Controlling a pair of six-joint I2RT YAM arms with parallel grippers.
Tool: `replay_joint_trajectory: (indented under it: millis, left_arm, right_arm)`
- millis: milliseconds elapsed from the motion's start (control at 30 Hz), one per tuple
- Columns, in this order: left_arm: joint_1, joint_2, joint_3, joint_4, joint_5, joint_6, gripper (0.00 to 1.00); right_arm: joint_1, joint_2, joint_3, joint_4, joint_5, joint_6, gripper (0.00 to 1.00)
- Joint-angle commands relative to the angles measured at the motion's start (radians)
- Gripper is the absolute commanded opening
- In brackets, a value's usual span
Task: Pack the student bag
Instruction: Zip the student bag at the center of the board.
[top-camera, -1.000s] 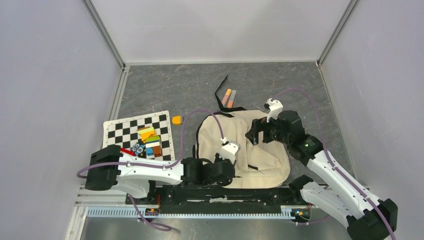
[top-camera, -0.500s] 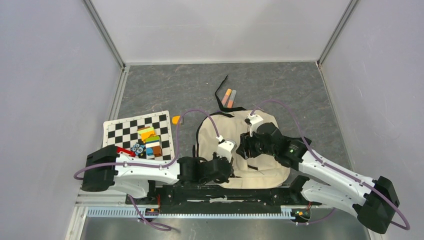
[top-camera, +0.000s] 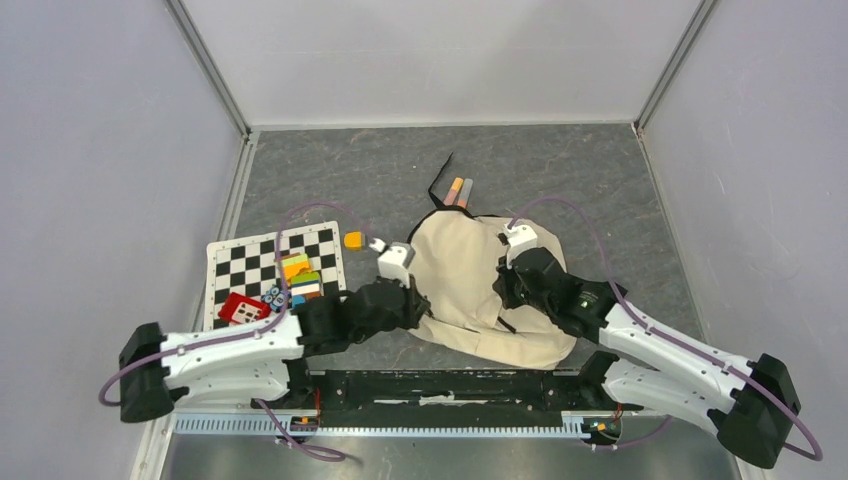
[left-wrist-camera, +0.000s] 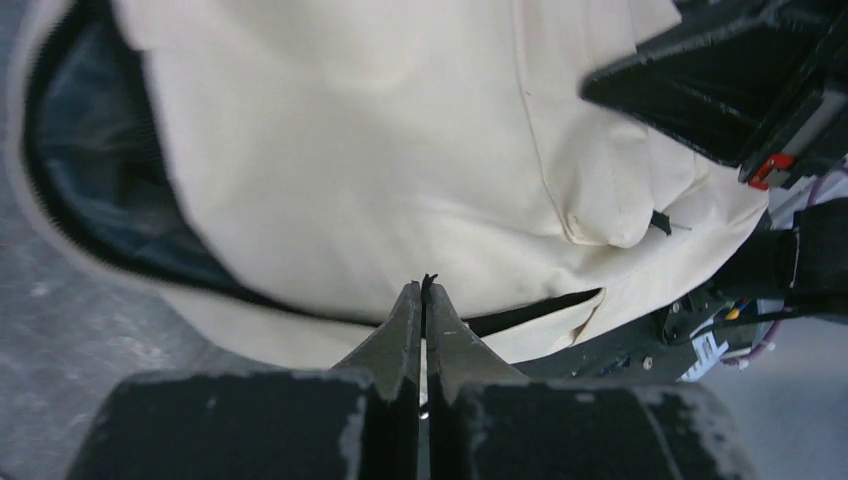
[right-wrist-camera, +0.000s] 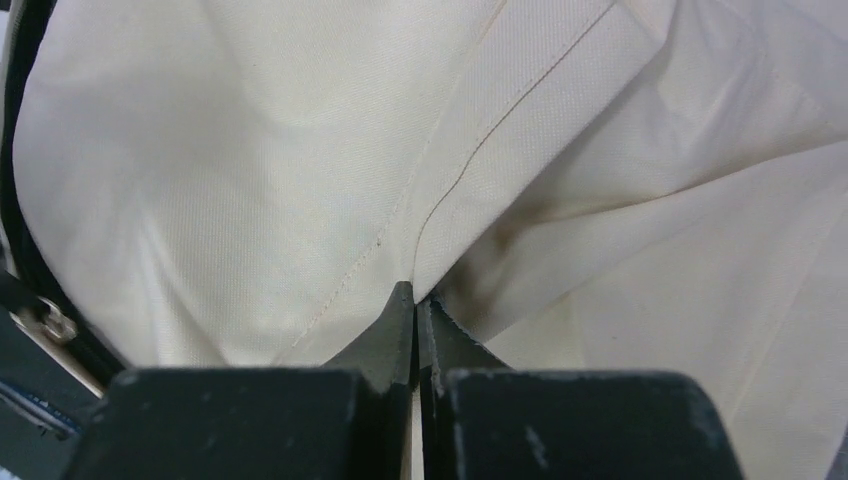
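Bag (top-camera: 465, 285) lies flat on the table (top-camera: 570, 180), centre-near, between the 2 arms, cream side up. One black strap (top-camera: 440, 180) trails off its far end.

Progress: early, by my read. Nothing packed yet as far as pics show.

Mouth of bag (left-wrist-camera: 95, 190) gapes on the side twd the left arm, w/ dark grey lining showing. No item seen inside, though the deeper part is hidden.

Left claw (left-wrist-camera: 425, 292): fingers pressed together at the bag's near-left edge, right by the black zip line. A sliver of black pokes out at the tips, prob. the zip tab or edge, too small to be sure.

Right claw (right-wrist-camera: 415, 297): fingers pressed together, pinching a fold of the cream cloth by a seam, on the bag's right half.

Left to do: everything loose goes in.
- Checkered mat (top-camera: 240, 262), left of bag, holds a stack of coloured blocks (top-camera: 300, 278) and a red piece (top-camera: 240, 308) at its near edge.
- Small orange piece (top-camera: 353, 240) sits just off the mat's far-right corner.
- 2 pens (top-camera: 458, 192) lie just past the bag's far end, beside the strap.

Then zip shut, I'd guess.
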Motion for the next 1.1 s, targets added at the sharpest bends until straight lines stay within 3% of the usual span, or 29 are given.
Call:
replay_joint_trajectory:
  millis: [0,233,400,567,600,700,800,900,1067]
  left_arm:
    - [0.111,-0.168,-0.04,-0.041,-0.029,0.106,0.02]
    - [0.203,-0.3,-0.064,-0.123,-0.012,0.199,0.02]
    - [0.281,-0.293,-0.05,-0.13,0.008,0.251,0.02]
    - [0.344,-0.247,-0.023,-0.071,0.128,0.3,0.02]
    - [0.349,-0.233,-0.016,-0.056,0.166,0.313,0.02]
    - [0.354,-0.197,0.019,-0.042,0.231,0.332,0.02]
    - [0.364,-0.165,0.058,-0.056,0.267,0.333,0.02]
    - [0.375,-0.14,0.094,-0.065,0.296,0.328,0.02]
    - [0.405,-0.096,0.124,-0.065,0.344,0.328,0.02]
  right_arm:
    - [-0.001,-0.026,0.009,-0.036,0.13,-0.037,0.0]
    - [-0.002,-0.026,0.026,-0.034,0.121,-0.048,0.0]
    - [-0.002,-0.049,0.035,-0.002,0.08,-0.081,0.0]
    - [-0.002,-0.054,0.054,0.014,0.038,-0.114,0.0]
    - [-0.002,-0.049,0.065,0.006,0.04,-0.118,0.07]
    - [-0.002,-0.053,0.097,0.016,0.018,-0.166,0.49]
    - [-0.002,-0.067,0.133,0.046,-0.037,-0.246,0.72]
    - [0.003,-0.071,0.159,0.088,-0.147,-0.322,0.82]
    - [0.086,-0.033,0.133,0.2,-0.268,-0.37,0.83]
